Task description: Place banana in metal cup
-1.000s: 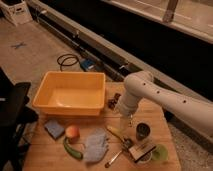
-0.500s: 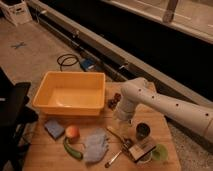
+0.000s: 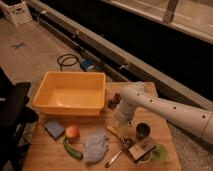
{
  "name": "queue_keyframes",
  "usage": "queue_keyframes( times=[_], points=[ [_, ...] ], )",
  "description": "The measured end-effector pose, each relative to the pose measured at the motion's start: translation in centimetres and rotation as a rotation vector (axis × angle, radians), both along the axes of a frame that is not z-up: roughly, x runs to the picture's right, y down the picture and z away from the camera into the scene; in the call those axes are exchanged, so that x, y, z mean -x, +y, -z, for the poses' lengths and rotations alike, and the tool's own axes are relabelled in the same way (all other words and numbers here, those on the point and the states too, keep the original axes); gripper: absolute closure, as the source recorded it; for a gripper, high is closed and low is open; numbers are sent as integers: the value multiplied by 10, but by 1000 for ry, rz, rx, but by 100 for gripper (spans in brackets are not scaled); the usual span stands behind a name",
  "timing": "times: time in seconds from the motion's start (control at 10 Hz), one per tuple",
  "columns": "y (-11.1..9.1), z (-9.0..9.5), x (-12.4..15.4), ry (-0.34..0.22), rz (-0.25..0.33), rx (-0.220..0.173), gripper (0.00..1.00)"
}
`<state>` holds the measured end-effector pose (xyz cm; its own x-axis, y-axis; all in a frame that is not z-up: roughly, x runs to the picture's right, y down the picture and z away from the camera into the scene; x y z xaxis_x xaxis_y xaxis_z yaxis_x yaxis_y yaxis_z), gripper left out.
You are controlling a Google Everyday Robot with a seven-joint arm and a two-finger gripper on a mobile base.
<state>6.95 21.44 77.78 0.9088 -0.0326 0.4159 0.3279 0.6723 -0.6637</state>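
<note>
Claw [image 3: 122,120] over faint banana [image 3: 115,134], beside metal cup [image 3: 143,131]

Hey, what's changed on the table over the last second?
The gripper has come down toward the table and now hangs just above the banana, left of the metal cup. The banana lies where it was, not lifted. The metal cup, yellow bin, peach and cloth have not moved.
</note>
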Motion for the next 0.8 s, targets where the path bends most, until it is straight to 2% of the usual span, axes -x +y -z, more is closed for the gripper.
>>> queue_keyframes(
  times=[0.4,0.5,0.6,0.8],
  points=[
    [19,-25,-7,13,-14,29,36],
    [23,-29,-7,15,-10,38,42],
    [25,-29,-7,15,-4,41,54],
    [24,-25,-8,18,-5,37,71]
  ],
)
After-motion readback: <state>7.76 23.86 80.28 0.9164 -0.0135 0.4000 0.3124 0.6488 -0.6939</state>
